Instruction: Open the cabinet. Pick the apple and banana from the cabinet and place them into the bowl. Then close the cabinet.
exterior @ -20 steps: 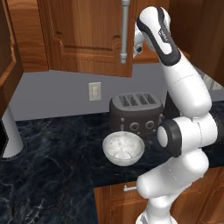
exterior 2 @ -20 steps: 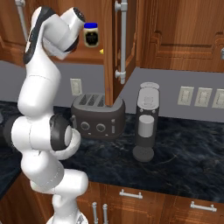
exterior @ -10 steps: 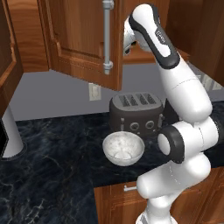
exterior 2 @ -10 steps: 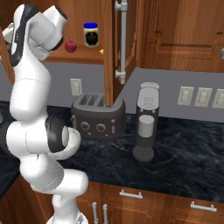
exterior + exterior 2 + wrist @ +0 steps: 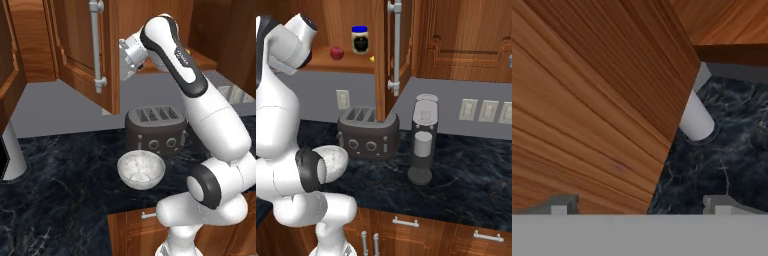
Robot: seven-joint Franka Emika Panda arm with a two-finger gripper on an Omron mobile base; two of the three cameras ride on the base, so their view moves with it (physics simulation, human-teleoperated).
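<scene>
The cabinet's left door (image 5: 75, 45) is swung far open, its silver handle (image 5: 95, 45) facing me. My gripper (image 5: 123, 50) is at that door's inner face, open and empty; in the hand view the gripper (image 5: 641, 207) has its tips wide apart against the wood of the door (image 5: 587, 110). The right door (image 5: 383, 75) also stands open, edge-on. On the shelf lie the dark-red apple (image 5: 336, 52) and a yellow end of the banana (image 5: 372, 58), also seen as a yellow sliver of banana (image 5: 187, 50). The marbled bowl (image 5: 141, 169) sits on the counter before the toaster.
A dark four-slot toaster (image 5: 157, 130) stands behind the bowl. A blue-lidded jar (image 5: 360, 39) is on the shelf beside the apple. A grey coffee machine (image 5: 423, 140) stands right of the toaster. A white cylinder (image 5: 696, 120) rises from the black marble counter (image 5: 60, 200).
My arm has swept left and the left door has swung further open with it. In the right base view the apple has come out from behind the arm.
</scene>
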